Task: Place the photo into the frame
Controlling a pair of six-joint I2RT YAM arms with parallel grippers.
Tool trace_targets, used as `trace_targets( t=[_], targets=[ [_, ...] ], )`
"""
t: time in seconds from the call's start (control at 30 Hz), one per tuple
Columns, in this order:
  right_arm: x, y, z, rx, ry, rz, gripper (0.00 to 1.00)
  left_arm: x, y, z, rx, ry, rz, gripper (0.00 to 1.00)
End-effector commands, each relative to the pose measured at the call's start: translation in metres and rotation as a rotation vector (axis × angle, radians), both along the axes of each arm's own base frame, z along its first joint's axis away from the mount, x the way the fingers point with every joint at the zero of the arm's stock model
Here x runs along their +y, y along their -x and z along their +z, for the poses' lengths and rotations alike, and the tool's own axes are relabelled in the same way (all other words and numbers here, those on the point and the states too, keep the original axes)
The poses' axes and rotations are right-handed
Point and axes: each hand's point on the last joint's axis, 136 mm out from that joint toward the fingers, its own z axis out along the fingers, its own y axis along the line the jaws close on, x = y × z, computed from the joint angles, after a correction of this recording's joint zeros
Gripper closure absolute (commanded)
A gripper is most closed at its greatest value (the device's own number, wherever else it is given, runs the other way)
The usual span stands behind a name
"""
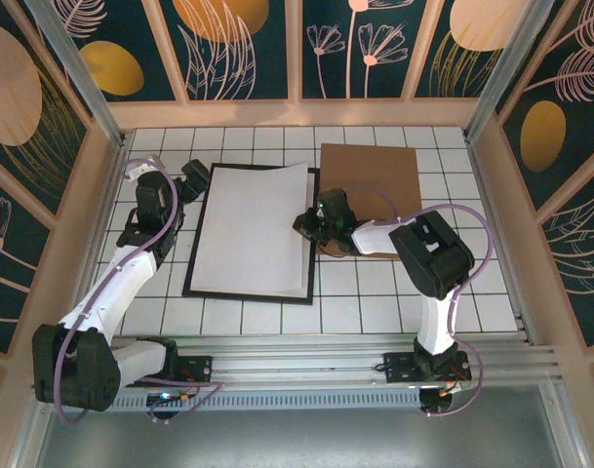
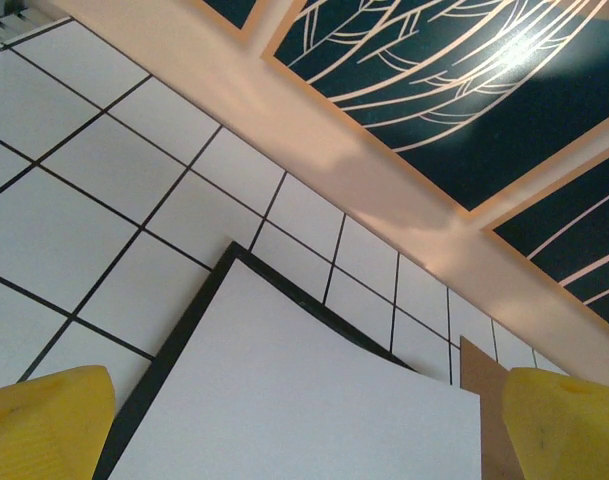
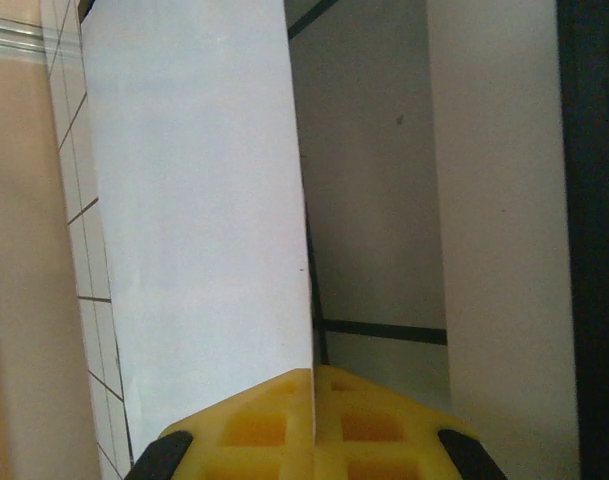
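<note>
right gripper (image 3: 312, 385): clamped on the right edge of the photo (image 1: 253, 229), a thin pinch at the very margin.
left gripper (image 2: 306, 418): jaws wide and holding nothing, poised over the far left corner of the frame (image 1: 248, 296).
photo: plain white back up, lying over the frame left of the table's (image 1: 375, 302) middle. its held right side is raised off the frame's right rail, and it sits a little skewed to the frame.
frame: flat on the table, with its near rail and far left corner showing past the sheet.
cardboard board (image 1: 375, 180): flat toward the far edge, just beside the frame's far right corner and out of the way.
step in hand: by the look of it, squaring the photo and laying it down inside the rails.
do it well: turn the sheet until its edges run parallel with the rails. then lower the held side slowly, so the left edge seats first.
left arm's part: you could press the far left corner lightly to stop the sheet sliding.
watch for: a corner riding up on a rail, or the thin sheet buckling if you push it sideways.
</note>
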Motion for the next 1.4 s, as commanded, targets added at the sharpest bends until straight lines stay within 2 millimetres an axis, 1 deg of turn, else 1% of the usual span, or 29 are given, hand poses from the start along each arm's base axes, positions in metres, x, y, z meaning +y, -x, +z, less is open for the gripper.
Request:
trace_targets(
  t=[0.0,0.2,0.43,0.5,0.67,0.73,0.77,0.9,1.0,1.1,1.17,1.23,1.27,1.3,1.37],
  targets=[
    [-0.009,-0.004,0.014,-0.049,0.013,-0.035,1.00,-0.002,-0.003,0.001,-0.015,0.013,-0.009,0.01],
    [-0.009,-0.003,0.010,-0.039,0.010,-0.040,1.00,-0.002,-0.004,0.000,-0.012,0.014,-0.010,0.01],
    [-0.004,-0.004,0.007,-0.032,-0.001,-0.022,1.00,-0.003,-0.004,-0.002,-0.008,0.015,-0.015,0.01],
    [-0.005,-0.005,0.006,-0.032,0.002,-0.025,0.95,-0.004,-0.004,-0.003,-0.006,0.018,-0.017,0.01],
    [-0.010,-0.004,0.008,-0.043,0.019,-0.032,0.75,-0.005,-0.004,-0.004,-0.004,0.022,-0.022,0.01],
    [-0.012,-0.005,0.010,-0.048,0.028,-0.036,0.69,-0.005,-0.005,-0.004,-0.004,0.025,-0.024,0.01],
    [-0.013,-0.005,0.009,-0.049,0.034,-0.036,0.66,-0.006,-0.005,-0.005,-0.002,0.026,-0.027,0.01],
    [-0.018,-0.003,0.013,-0.061,0.052,-0.036,0.60,-0.007,-0.005,-0.007,0.003,0.034,-0.033,0.01],
    [-0.026,-0.002,0.017,-0.075,0.073,-0.044,0.58,-0.009,-0.005,-0.010,0.008,0.044,-0.040,0.01],
    [-0.039,-0.002,0.020,-0.084,0.088,-0.058,0.56,-0.014,-0.005,-0.012,0.007,0.073,-0.059,0.01],
    [-0.050,-0.002,0.024,-0.095,0.098,-0.069,0.55,-0.019,-0.006,-0.015,0.008,0.102,-0.081,0.01],
    [-0.054,0.002,0.029,-0.113,0.111,-0.060,0.55,-0.026,-0.007,-0.018,0.011,0.132,-0.104,0.02],
    [-0.070,-0.006,0.034,-0.128,0.124,-0.091,0.54,-0.031,-0.007,-0.020,0.013,0.147,-0.122,0.02],
    [-0.079,-0.009,0.037,-0.143,0.141,-0.102,0.54,-0.037,-0.008,-0.022,0.016,0.154,-0.141,0.03],
    [-0.108,-0.018,0.045,-0.179,0.200,-0.141,0.52,-0.056,-0.009,-0.027,0.032,0.150,-0.189,0.05]
  ],
)
